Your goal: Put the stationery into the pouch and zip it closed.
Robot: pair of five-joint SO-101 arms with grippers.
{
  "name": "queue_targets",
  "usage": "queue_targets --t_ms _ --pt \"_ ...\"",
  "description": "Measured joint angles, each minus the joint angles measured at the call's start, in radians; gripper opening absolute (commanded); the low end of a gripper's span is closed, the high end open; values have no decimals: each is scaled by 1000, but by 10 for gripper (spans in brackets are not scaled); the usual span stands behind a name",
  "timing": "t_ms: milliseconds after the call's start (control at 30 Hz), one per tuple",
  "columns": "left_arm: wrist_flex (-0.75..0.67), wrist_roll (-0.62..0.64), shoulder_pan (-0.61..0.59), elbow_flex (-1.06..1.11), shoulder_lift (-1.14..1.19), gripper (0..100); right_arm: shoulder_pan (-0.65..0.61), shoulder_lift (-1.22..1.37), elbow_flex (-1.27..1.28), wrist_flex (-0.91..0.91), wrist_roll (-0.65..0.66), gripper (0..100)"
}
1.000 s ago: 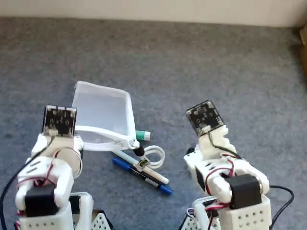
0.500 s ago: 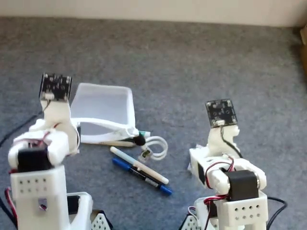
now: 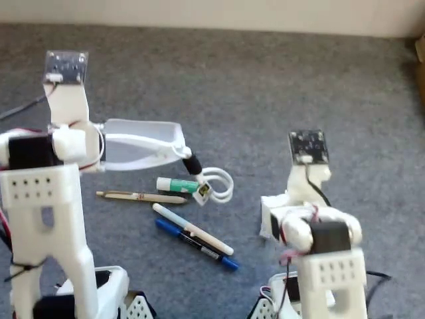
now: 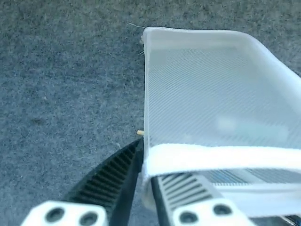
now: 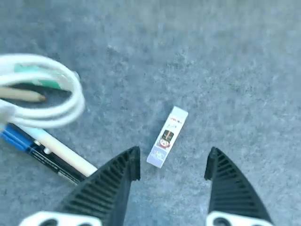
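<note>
Nothing here can be read. The small eraser [image 5: 167,136] wears a label with a tiny picture; the pencil [image 3: 139,197] has marks, both too small to make out.

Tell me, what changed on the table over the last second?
The left gripper, shut on the translucent white mesh pouch, rose and lifted it by its rim, uncovering a green glue stick with white ends and a beige pencil. The right gripper, open, shifted slightly. The blue pen and white pen stayed put.
</note>
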Motion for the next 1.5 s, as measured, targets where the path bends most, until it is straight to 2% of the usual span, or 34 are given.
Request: queue_targets --t_ms 167,300,867,1133,1300,1500 --pt "75 3 0 -199 138 7 0 249 -41 -38 -28 217" --pt "83 3 2 -242 198 7 0 396 -87 -71 -91 217" --pt "61 28 2 -138 195 6 43 628 -57 -407 -161 214" --pt "51 28 2 -124 193 6 54 795 -57 -428 -164 204" --pt "51 28 2 -124 193 6 52 818 -57 -428 -164 139" --pt "51 28 2 -124 193 6 52 821 -57 -456 -164 132"
